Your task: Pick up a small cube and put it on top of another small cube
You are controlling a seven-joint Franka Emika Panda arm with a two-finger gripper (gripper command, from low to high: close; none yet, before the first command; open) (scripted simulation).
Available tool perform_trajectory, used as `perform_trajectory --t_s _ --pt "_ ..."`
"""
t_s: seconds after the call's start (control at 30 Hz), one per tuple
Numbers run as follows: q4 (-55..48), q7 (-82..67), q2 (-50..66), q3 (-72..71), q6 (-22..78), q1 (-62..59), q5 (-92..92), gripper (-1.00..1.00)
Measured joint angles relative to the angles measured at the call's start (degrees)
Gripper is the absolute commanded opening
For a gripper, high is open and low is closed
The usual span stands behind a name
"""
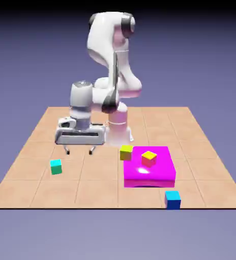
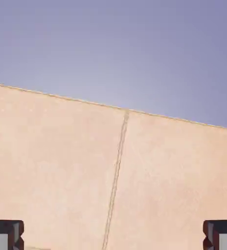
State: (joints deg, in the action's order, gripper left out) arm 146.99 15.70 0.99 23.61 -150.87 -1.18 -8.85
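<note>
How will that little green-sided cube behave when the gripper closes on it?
The green-sided cube looks rigid and flat-faced, so it should sit between the fingers without rolling. Being tiny, it is probably light and might skid if the open gripper nudges it.

The tan tiled counter [image 1: 64, 188] carries a tiny cube with cyan top and green sides [image 1: 56, 166] toward the exterior view's left, a magenta slab [image 1: 158, 172] to the right, a yellow-topped cube [image 1: 125, 152] touching the slab's far left corner, and a cyan-topped cube with blue sides [image 1: 173, 199] near the front edge.
</note>
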Motion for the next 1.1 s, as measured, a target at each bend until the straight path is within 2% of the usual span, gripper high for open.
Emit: perform_trajectory --t_s 0.27,0.47,0.5,0.57,0.73,0.8,1.1 --pt "-6.8 -12.9 16.2 11.4 11.2 -1.3 -4.3 0.0" --pt "-6.3 -15.5 26.6 7.5 0.6 -5.9 0.2 0.0" --pt "-6.3 -15.5 26.7 7.5 0.5 -5.9 0.2 -1.0" --pt "-6.3 -15.5 26.7 7.5 0.6 -5.9 0.2 -1.0" --pt "-6.8 -13.0 16.3 11.4 11.2 -1.3 -4.2 -1.0" --pt "-6.8 -13.0 16.2 11.4 11.2 -1.3 -4.2 -1.0" --pt "-15.0 -24.4 17.7 1.4 11.9 17.4 -11.0 -1.0"
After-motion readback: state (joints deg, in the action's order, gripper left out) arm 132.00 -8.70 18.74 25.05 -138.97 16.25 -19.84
